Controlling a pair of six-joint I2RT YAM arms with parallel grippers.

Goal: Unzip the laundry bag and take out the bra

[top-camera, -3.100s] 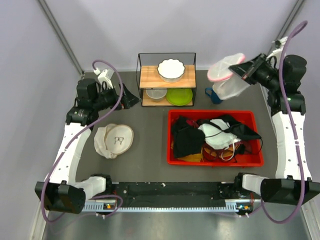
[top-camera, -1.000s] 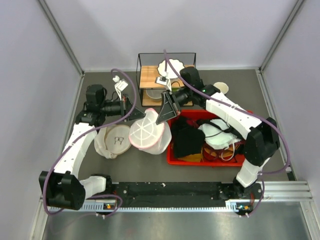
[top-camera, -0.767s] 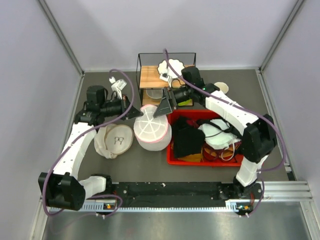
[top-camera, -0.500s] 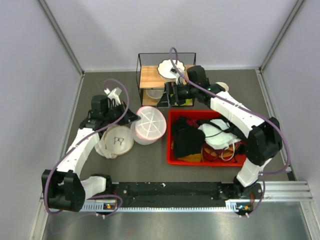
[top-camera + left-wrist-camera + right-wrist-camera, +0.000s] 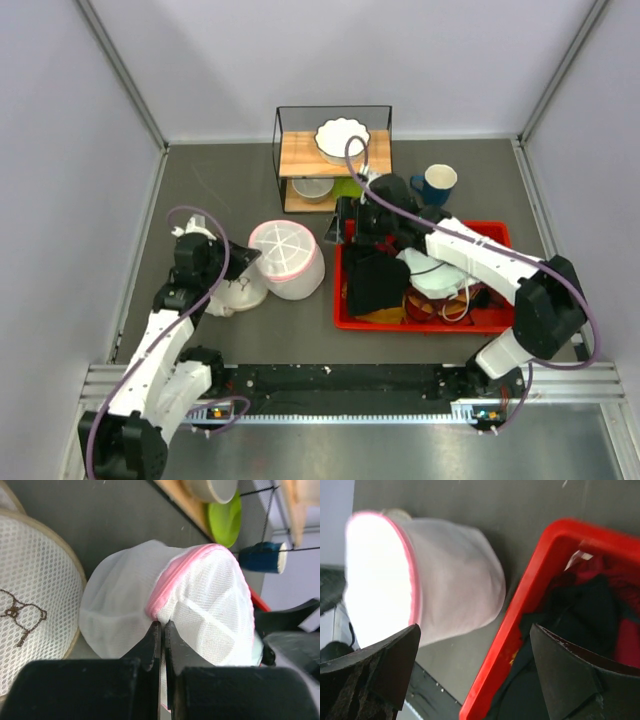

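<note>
1. We see the laundry bag (image 5: 286, 258) standing on the worktop (image 5: 220, 190), between a cream mesh piece (image 5: 30, 605) and the red bin (image 5: 500, 232).
2. Our left hand (image 5: 160, 626) pinches the bag's pink zipper band (image 5: 170, 580).
3. Our right hand (image 5: 475, 630) gapes wide, holding nothing, above bag and bin.

At the left of the right wrist view, the pink-rimmed face of the laundry bag (image 5: 437, 580) is blown out to plain white, its contents unreadable, and the red bin (image 5: 520, 622) runs off the right edge. Overhead, the left arm (image 5: 160, 335) covers most of the cream padded piece (image 5: 245, 293).
</note>
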